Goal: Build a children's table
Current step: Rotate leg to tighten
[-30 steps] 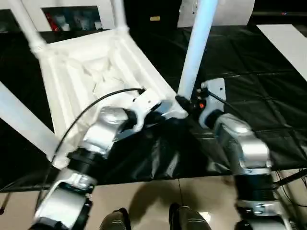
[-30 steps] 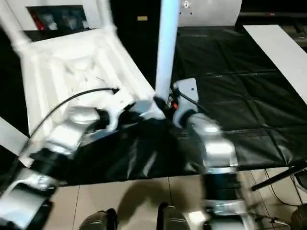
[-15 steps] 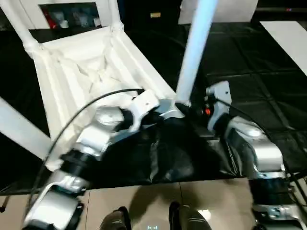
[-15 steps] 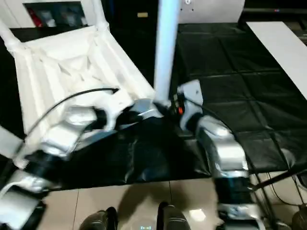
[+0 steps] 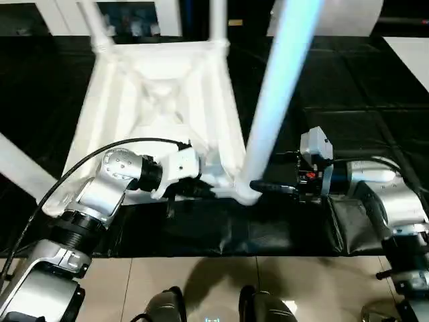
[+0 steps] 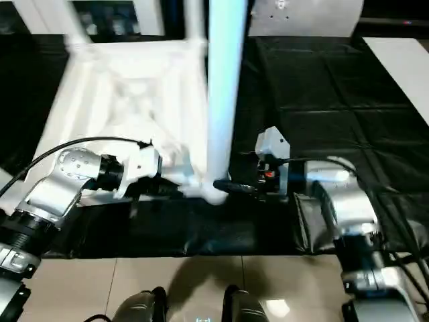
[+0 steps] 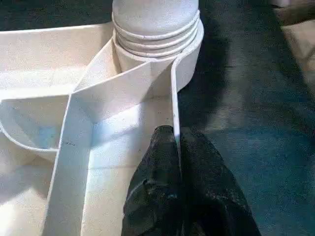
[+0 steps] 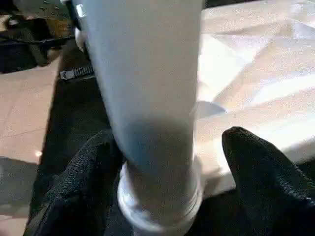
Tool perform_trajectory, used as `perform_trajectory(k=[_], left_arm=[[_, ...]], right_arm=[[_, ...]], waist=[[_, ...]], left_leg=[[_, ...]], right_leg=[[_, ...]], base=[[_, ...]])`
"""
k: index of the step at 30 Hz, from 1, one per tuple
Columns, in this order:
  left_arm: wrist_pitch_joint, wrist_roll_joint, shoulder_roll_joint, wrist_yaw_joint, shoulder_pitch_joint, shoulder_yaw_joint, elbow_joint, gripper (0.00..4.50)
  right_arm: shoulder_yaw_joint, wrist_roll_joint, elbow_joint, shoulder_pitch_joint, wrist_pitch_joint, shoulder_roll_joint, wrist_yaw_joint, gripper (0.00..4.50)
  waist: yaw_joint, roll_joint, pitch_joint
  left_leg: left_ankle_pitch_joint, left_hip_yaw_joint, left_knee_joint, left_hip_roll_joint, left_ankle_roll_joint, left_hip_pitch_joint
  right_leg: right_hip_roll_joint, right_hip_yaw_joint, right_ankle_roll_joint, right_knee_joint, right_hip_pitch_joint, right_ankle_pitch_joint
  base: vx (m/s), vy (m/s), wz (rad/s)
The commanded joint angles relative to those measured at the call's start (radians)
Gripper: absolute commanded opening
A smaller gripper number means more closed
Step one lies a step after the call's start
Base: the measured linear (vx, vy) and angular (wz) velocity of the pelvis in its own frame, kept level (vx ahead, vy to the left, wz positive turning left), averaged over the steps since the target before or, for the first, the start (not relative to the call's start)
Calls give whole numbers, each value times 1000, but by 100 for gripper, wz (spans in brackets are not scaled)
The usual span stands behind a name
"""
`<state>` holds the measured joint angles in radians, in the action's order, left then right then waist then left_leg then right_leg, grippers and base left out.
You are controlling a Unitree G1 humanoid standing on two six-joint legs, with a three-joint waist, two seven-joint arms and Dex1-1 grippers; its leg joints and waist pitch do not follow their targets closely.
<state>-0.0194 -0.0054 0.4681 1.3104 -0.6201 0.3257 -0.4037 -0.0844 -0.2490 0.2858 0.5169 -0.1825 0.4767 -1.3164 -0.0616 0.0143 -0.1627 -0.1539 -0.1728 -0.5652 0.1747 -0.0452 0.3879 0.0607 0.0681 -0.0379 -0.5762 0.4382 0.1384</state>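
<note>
The children's table (image 5: 161, 100) lies upside down on the black-covered work table (image 5: 355, 80), with its legs standing up from the corner sockets. The left gripper (image 7: 176, 147) has its fingers pressed together on the thin rim wall (image 7: 173, 105) of the top, just beside the near corner socket (image 7: 157, 46). The right gripper (image 8: 167, 162) is spread around the near leg (image 8: 147, 83) at its base; one finger (image 8: 83, 177) seems to touch it, the other stands apart.

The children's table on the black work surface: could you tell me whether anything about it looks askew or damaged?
Nothing stands out. The children's table lies upside down, no cracks visible, and the near leg rises straight from its corner socket.
</note>
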Motion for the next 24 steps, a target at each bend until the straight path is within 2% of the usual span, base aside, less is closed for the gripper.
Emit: perform_trajectory(k=[1,4,5,13,18,21,22,24], left_arm=[[48,-3,5,85,-3,50,11,0],[59,-1,8,98,-5,55,9,0],[61,-1,8,101,-6,56,8,0],[74,-2,4,107,-15,57,-8,0],[73,-1,1,95,-17,47,-21,0],[31,-16,-17,58,-13,27,-7,0],[31,-16,-17,58,-13,27,-7,0],[-34,-8,-48,-19,-13,12,16,0]], right_arm=[[-28,-18,32,21,27,14,-86,317],[-43,-10,62,31,51,14,-111,291],[-47,-11,76,36,54,11,-120,280],[-64,-43,99,58,31,3,-191,205],[-67,-50,94,53,30,8,-205,194],[-54,-69,38,21,-54,2,-151,194],[-54,-69,38,21,-54,2,-151,194],[-51,-69,-29,-15,-132,-21,-58,194]], waist=[[4,-9,81],[5,-9,81],[6,-13,81],[5,-13,82],[4,-13,81],[2,-12,78],[1,-12,78],[0,-11,74]], left_leg=[[-172,7,51,52,131,-19],[-175,8,52,53,127,-18],[-174,8,52,53,127,-18],[-161,8,51,52,131,-17],[-160,8,51,51,133,-16],[-169,9,54,52,126,-18],[-170,9,54,52,124,-19],[-179,9,56,52,117,-19]], right_leg=[[80,-52,-230,62,-69,274],[80,-52,-228,61,-69,278],[80,-51,-228,61,-69,279],[79,-51,-226,61,-70,281],[79,-51,-225,61,-69,284],[78,-51,-216,64,-68,307],[78,-51,-214,64,-68,310],[78,-52,-207,69,-66,332]], base=[[0,0,0],[0,0,0],[0,0,0],[0,0,0],[0,0,0],[0,0,0],[0,0,0],[0,0,0]])
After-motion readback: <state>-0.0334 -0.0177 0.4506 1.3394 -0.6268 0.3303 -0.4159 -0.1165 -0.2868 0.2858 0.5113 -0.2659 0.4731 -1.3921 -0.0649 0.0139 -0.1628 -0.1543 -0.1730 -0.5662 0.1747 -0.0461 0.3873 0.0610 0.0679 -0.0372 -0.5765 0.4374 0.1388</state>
